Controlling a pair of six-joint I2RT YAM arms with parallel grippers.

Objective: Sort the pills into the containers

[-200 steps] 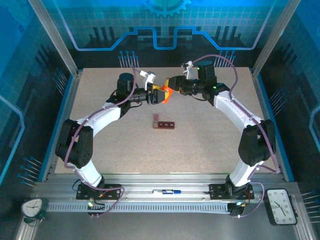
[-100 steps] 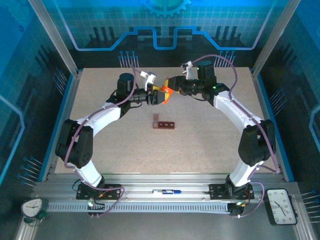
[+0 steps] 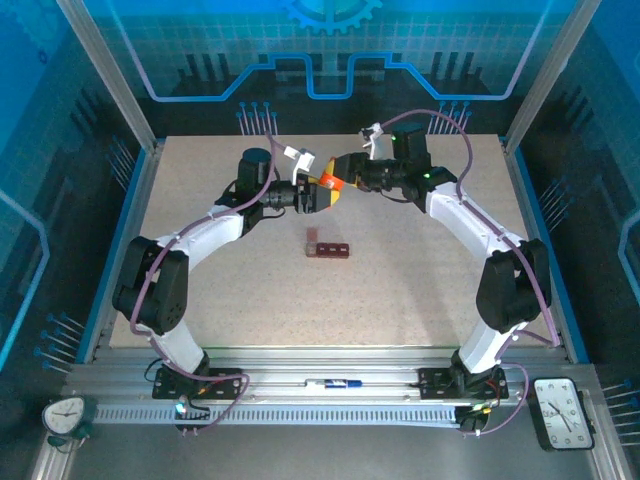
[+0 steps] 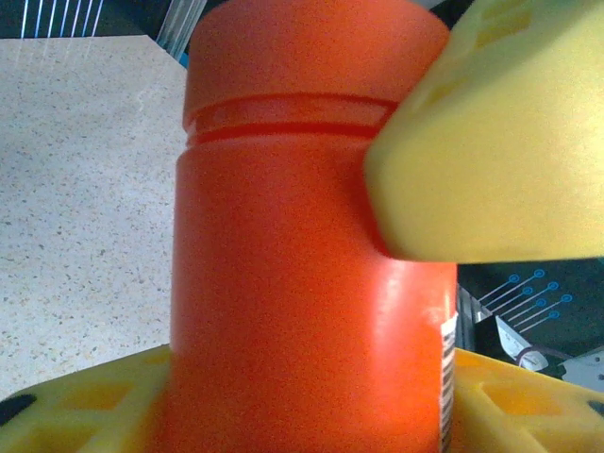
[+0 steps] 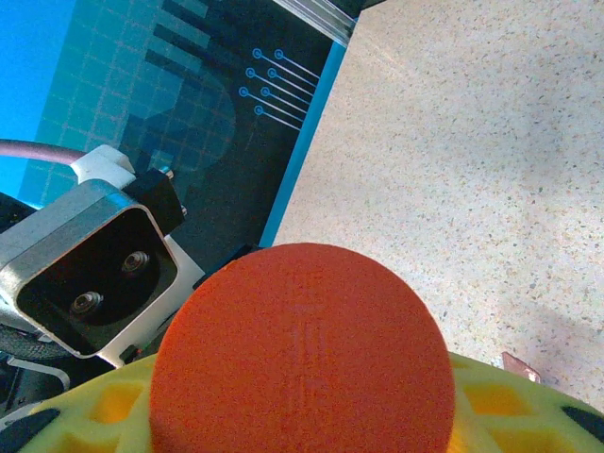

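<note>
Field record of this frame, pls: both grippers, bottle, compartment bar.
left gripper: closing on the orange cylindrical pill bottle, at its body
right gripper: shut on the bottle's orange cap
bottle: held in the air between both arms, cap on
dark red-brown bar of small compartments: lying on the speckled table, near the middle, untouched

The left arm (image 3: 200,235) and right arm (image 3: 470,225) are bowed inward from bases at 7 and 5 o'clock of the desk (image 3: 420,290). Their wrists are held nose to nose toward 12 o'clock. The left pincer (image 3: 316,194) is closing across the body of the orange bottle (image 3: 331,184), with yellow fingers (image 4: 500,142) on opposite sides. The right pincer (image 3: 342,178) is closed over the cap end.
</note>
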